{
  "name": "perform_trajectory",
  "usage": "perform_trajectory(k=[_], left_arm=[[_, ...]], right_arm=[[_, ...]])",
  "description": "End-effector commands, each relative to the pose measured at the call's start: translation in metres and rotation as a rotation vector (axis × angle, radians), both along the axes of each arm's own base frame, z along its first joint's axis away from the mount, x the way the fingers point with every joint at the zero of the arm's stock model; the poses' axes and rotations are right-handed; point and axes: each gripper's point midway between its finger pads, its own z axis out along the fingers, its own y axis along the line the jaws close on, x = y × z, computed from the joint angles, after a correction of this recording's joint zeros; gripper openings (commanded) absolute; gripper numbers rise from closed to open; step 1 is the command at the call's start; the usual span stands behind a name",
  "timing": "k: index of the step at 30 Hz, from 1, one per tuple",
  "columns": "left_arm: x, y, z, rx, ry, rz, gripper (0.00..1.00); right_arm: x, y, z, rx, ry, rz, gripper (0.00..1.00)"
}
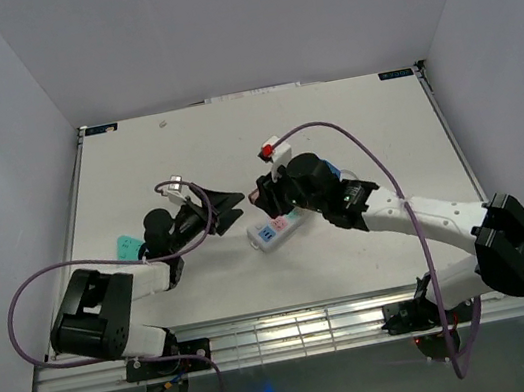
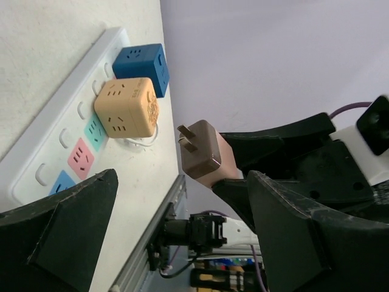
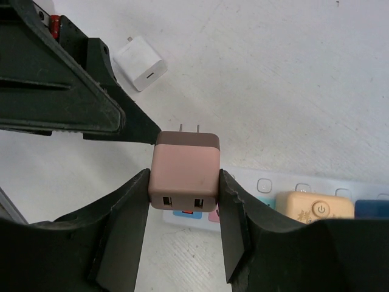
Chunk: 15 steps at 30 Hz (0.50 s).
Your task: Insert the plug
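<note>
You can see the plug (image 3: pixel 185 164), a pink charger block with a brown front end, two flat prongs and two USB ports at its back, held in the air between the two fingers of the right gripper (image 3: pixel 184 182), which press on its left and right sides. Its prongs point away from the right wrist camera and are free, not in any socket. Just below and beyond the plug lies the power strip (image 2: pixel 61 134), white with coloured sockets, flat on the table (image 1: pixel 350 119) near the middle. At one end of the strip a beige cube adapter (image 2: pixel 127 108) sits plugged in, and a blue cube adapter (image 2: pixel 143 67) stands right beside it, further toward that end. The left gripper (image 1: pixel 232 209) faces the right one from the left, its fingers (image 2: pixel 67 231) spread wide and holding nothing. In the right wrist view one of its black fingers reaches the brown corner of the plug; whether it touches, you cannot tell. A small white charger (image 3: pixel 140 64) lies on the table beyond this finger, apart from the strip. Further left, near the left arm, a teal object (image 1: pixel 129 247) rests on the table.
</note>
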Motion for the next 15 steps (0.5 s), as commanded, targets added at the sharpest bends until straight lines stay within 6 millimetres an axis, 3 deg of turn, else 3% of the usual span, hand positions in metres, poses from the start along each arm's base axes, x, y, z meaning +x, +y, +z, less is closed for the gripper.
perform_trajectory(k=[1, 5, 15], left_arm=[[0.013, 0.012, -0.009, 0.131, -0.029, 0.097, 0.98], [0.015, 0.017, -0.009, 0.15, -0.026, 0.131, 0.98], [0.017, 0.015, -0.03, 0.165, 0.06, 0.119, 0.97]], right_arm=[[-0.006, 0.0, -0.01, -0.14, 0.114, 0.072, 0.08], [-0.011, -0.012, -0.027, -0.301, 0.213, 0.099, 0.08], [-0.005, -0.021, -0.034, -0.53, 0.308, 0.154, 0.08]])
